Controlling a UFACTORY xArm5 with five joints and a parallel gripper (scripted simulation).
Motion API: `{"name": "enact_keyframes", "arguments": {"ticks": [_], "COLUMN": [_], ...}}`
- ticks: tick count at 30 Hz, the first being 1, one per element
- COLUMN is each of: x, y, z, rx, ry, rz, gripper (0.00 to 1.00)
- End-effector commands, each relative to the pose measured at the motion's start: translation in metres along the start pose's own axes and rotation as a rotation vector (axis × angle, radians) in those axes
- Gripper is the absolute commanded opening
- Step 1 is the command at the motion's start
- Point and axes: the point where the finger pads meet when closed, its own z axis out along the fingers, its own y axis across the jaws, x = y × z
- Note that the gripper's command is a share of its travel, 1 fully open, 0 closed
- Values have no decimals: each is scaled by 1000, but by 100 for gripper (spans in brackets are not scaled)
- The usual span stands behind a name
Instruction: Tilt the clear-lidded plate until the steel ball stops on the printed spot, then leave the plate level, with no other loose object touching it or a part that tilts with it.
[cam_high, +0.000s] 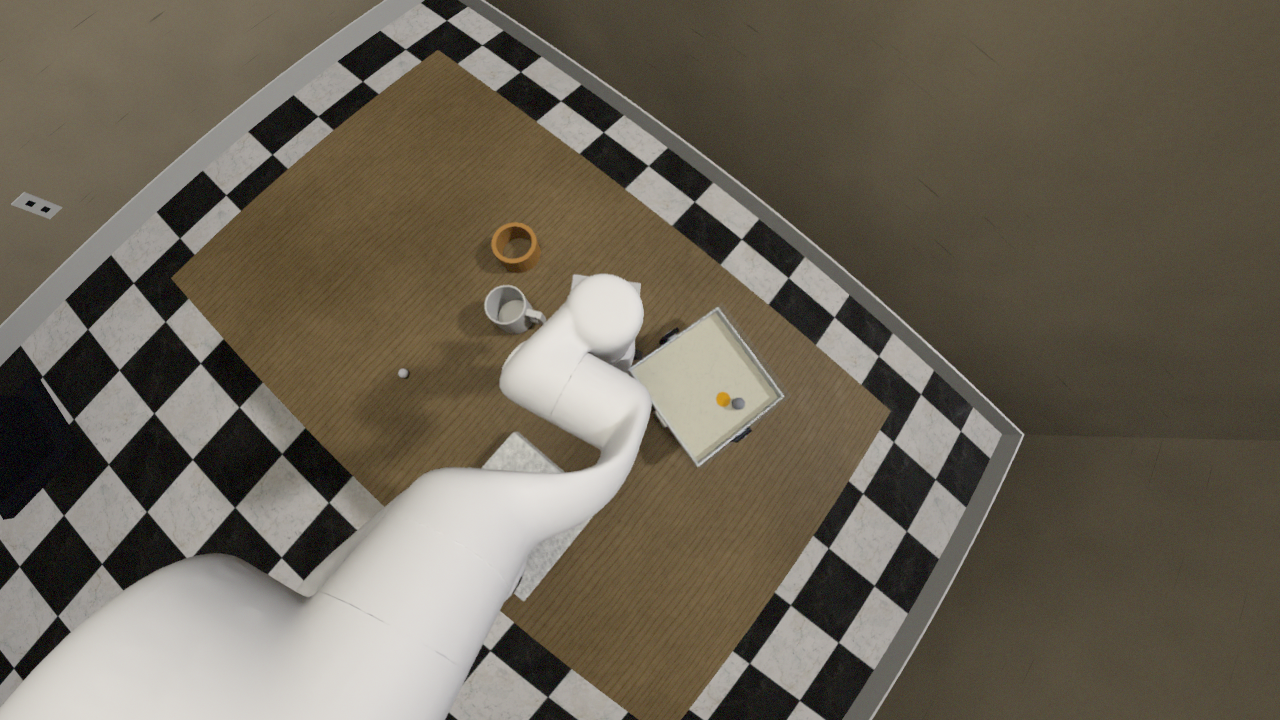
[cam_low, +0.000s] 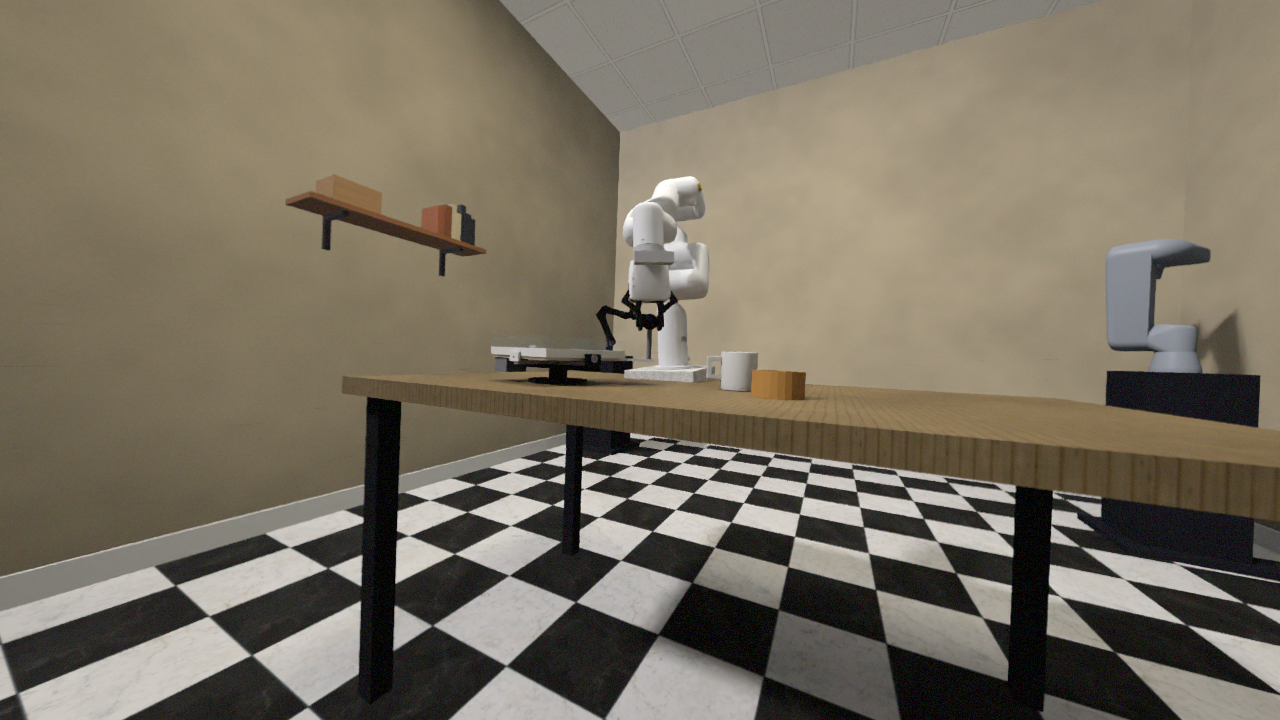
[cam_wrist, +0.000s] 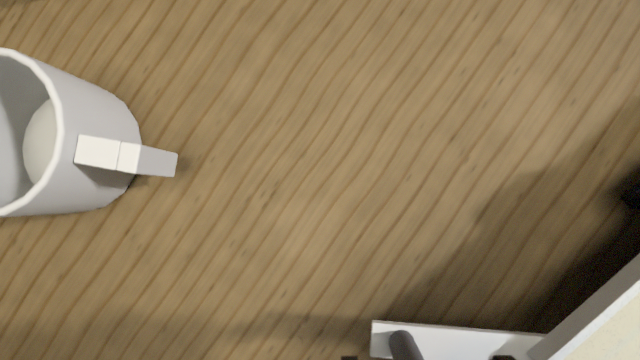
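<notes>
The square plate (cam_high: 689, 358) (cam_low: 546, 349) (cam_wrist: 617, 342) has a cream floor and a white rim, and sits on a black pivot stand at the right of the table. Under its clear lid the steel ball (cam_high: 738, 402) lies just to the right of the orange printed spot (cam_high: 722, 398), touching its edge. From the side the plate looks close to level. My gripper (cam_low: 641, 320) (cam_wrist: 425, 357) is at the plate's left edge, shut on the grey handle knob (cam_wrist: 402, 345) on the plate's white tab. In the overhead view my arm hides the gripper.
A white mug (cam_high: 512, 308) (cam_low: 738, 369) (cam_wrist: 65, 135) stands to the left of the gripper, with an orange ring (cam_high: 514, 244) (cam_low: 776, 384) beyond it. A small loose ball (cam_high: 402, 372) lies further left on the wooden table (cam_high: 340, 223). My arm's base (cam_low: 662, 373) stands near the plate.
</notes>
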Motion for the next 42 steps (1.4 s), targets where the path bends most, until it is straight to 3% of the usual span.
{"name": "enact_keyframes", "arguments": {"ticks": [1, 42], "x": [0, -3], "y": [0, -1], "z": [0, 2], "rx": [-2, -2], "ry": [3, 3], "rz": [11, 15], "gripper": [0, 0]}}
